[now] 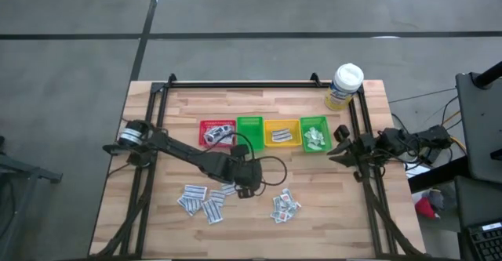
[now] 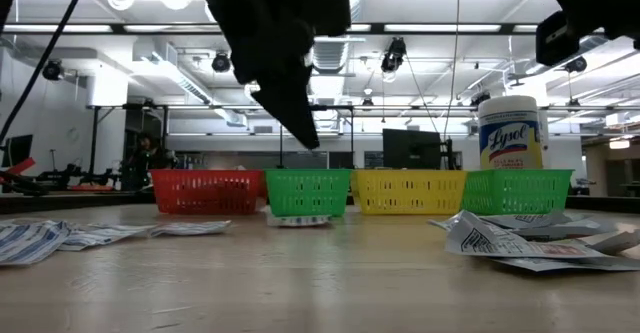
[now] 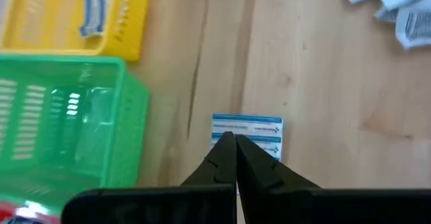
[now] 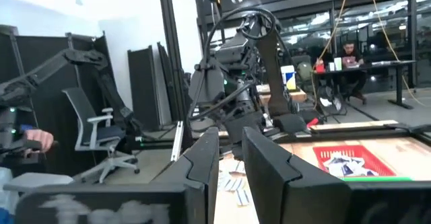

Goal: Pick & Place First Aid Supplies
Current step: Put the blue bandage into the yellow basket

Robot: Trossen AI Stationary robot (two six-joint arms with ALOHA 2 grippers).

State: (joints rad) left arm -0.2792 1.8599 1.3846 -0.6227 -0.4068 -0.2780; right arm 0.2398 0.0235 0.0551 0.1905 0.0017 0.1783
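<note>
Hovering my clenched, empty left hand (image 3: 236,142) directly over the blue-printed packet (image 3: 250,131) lying flat just in front of the green bin (image 3: 101,109), mid-tabletop, I sit far nearer it than my right hand (image 1: 343,145) by the right edge.

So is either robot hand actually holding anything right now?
The left hand is shut but empty, above a white packet with blue print. The right hand holds nothing.

Lysol btl (image 1: 345,85), red (image 1: 217,132), grn (image 1: 249,132), ylw (image 1: 282,132) bins
</note>
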